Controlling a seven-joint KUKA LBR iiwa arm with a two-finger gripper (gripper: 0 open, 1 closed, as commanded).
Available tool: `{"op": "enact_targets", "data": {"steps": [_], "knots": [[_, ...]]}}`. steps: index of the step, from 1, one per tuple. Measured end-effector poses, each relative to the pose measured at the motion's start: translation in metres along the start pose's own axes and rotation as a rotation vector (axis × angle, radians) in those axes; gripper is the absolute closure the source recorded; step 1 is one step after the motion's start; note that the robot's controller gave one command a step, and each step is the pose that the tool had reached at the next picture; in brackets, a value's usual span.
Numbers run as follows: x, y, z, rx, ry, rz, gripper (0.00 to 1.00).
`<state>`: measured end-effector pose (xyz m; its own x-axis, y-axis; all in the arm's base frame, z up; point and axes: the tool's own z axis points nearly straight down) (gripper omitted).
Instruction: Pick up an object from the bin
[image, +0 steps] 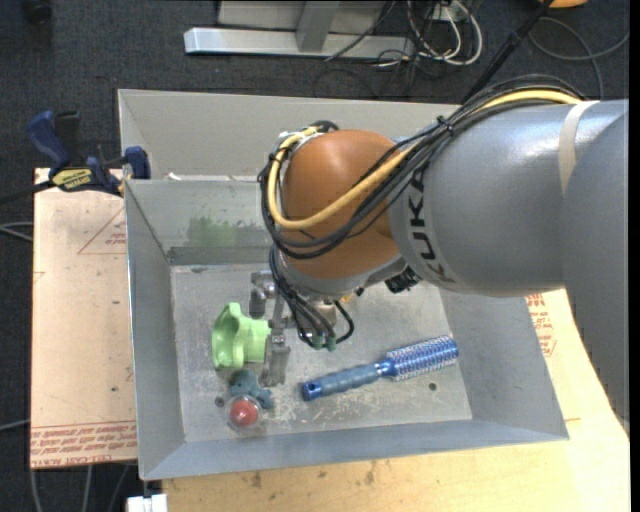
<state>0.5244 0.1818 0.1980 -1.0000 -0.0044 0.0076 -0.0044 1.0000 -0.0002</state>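
— Red ball (243, 411) sits near the bin's (150, 330) front wall, left. Gripper (271, 368)?
— Just beside the green plastic piece (236, 338); spread or pressed, can't tell. Blue brush (385, 368) lies right, bare floor beyond. Arm (500, 210) lettering starts "KU".

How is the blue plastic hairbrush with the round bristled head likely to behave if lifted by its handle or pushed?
The blue plastic hairbrush looks rigid, so it should probably keep its shape. Its bristled head looks thicker than the slim handle, so held at the handle end it may tip head-down. Pushed sideways, the round head might roll.
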Motion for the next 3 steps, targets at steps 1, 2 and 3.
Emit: {"op": "enact_targets", "data": {"steps": [1,2,3], "knots": [[-0.013,-0.013,0.131,0.001,-0.004,-0.238,0.0],[-0.019,0.03,0.128,-0.001,-0.011,-0.306,0.0],[-0.019,0.028,0.128,-0.002,-0.011,-0.302,1.0]]}}
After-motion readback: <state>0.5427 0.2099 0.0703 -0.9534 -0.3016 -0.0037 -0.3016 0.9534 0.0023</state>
